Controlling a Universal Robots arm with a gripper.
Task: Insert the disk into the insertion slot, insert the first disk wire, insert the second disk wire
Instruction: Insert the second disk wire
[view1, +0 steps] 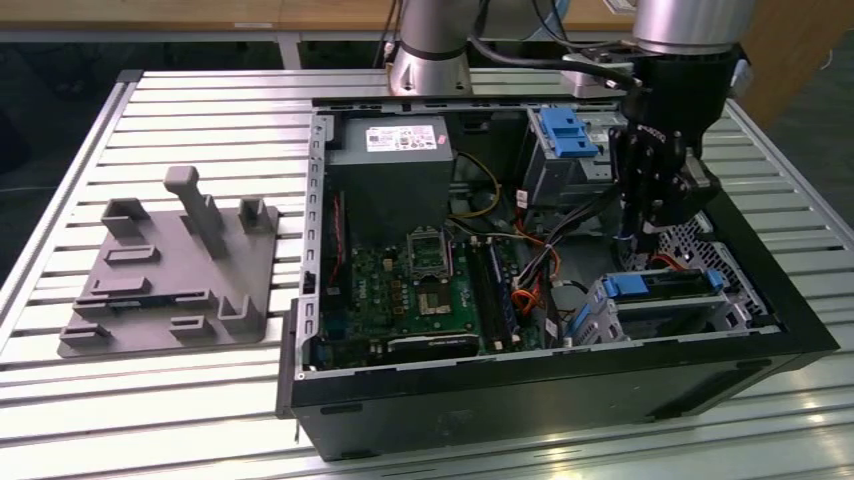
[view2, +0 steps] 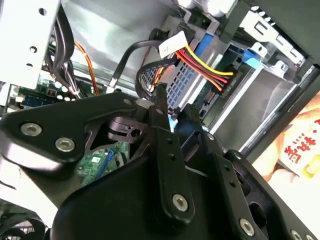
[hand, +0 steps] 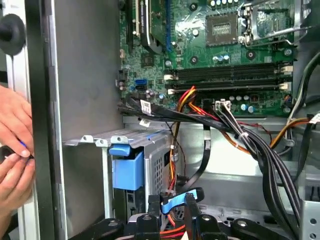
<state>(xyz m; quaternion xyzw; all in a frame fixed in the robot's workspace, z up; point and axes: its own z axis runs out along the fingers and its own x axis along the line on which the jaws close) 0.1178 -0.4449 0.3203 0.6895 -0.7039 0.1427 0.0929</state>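
Gripper (view2: 175, 116) jaws look part open around the blue wire (hand: 175, 202) near the disk (view1: 666, 286); I reckon the orange-red cables (view2: 210, 70) could snag it and pull it loose.

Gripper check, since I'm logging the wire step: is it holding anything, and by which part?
The gripper is holding nothing yet, its fingers part open around the blue piece; the plug itself is hidden.

1. At the exterior view's edge, you are losing the upper part of the arm (view1: 434, 45).
2. The insertion slot (view1: 667, 322) is hiding the sides of the disk (view1: 663, 287) from you.
3. In the first wrist view, the picture's edge is cutting off a person's hands (hand: 14, 127).
4. In the second wrist view, the gripper (view2: 176, 110) is blocking most of the motherboard (view2: 97, 162).
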